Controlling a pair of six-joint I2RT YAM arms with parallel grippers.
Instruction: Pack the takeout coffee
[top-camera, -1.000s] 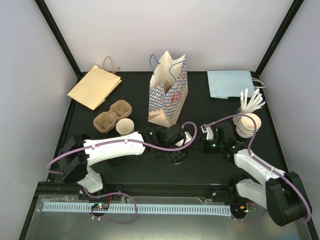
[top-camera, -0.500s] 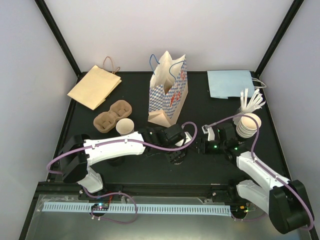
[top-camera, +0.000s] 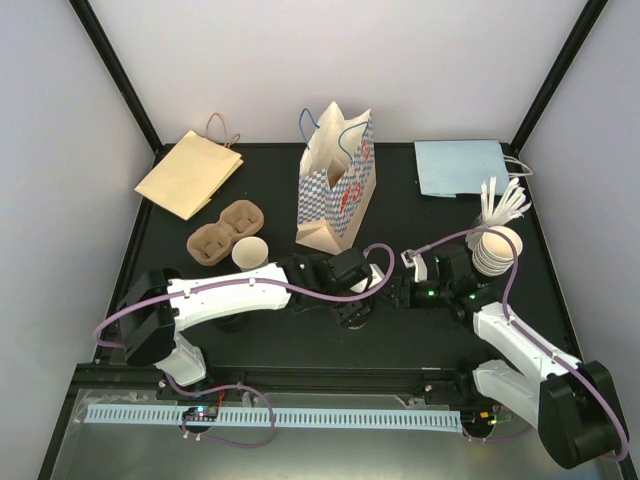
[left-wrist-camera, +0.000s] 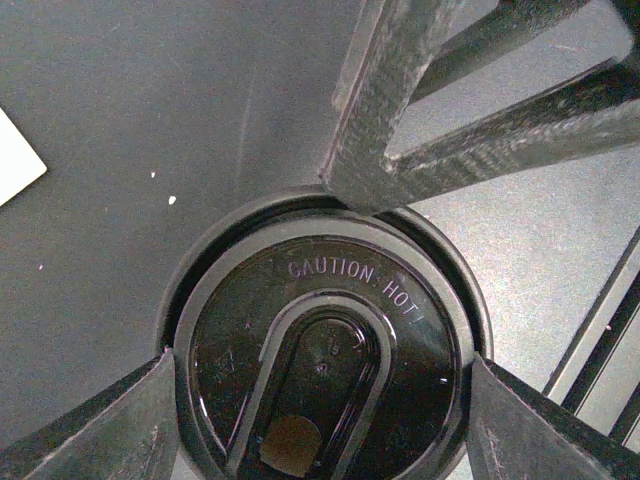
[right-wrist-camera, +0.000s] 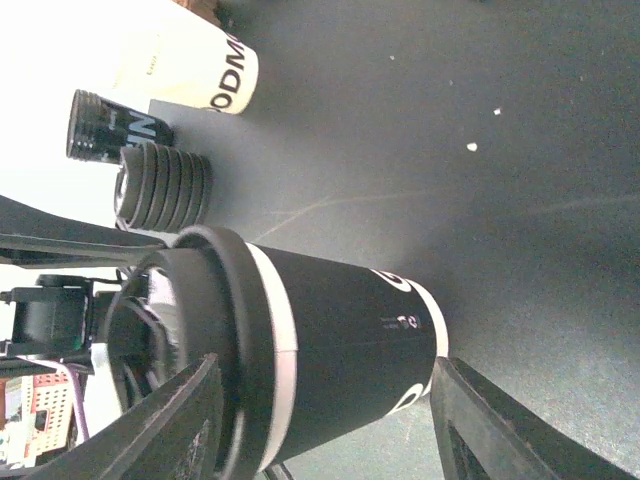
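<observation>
The top view is bright and even, with weak soft shadows on the matte tabletop (top-camera: 270, 205). The left wrist view is dim and a little grainy; the glossy lid (left-wrist-camera: 330, 300) shows small glints. The right wrist view is overexposed at upper left.

A black table (top-camera: 300, 345) fills the frame. At upper centre stands a blue-checked paper bag (top-camera: 338, 185), upright with its mouth open. A brown paper bag (top-camera: 188, 172) lies flat at upper left and a pale blue bag (top-camera: 462, 167) lies flat at upper right. Left of centre sits a cardboard cup carrier (top-camera: 224, 232), with a white cup (top-camera: 250, 253) just beside it. At the right edge a stack of white cups (top-camera: 497, 250) stands near a bunch of white stirrers (top-camera: 503, 203). The left arm (top-camera: 230, 292) and right arm (top-camera: 515, 335) reach inward, so the left gripper (top-camera: 356, 300) and right gripper (top-camera: 400, 292) sit close together below the checked bag. What lies between them is hidden from above.
</observation>
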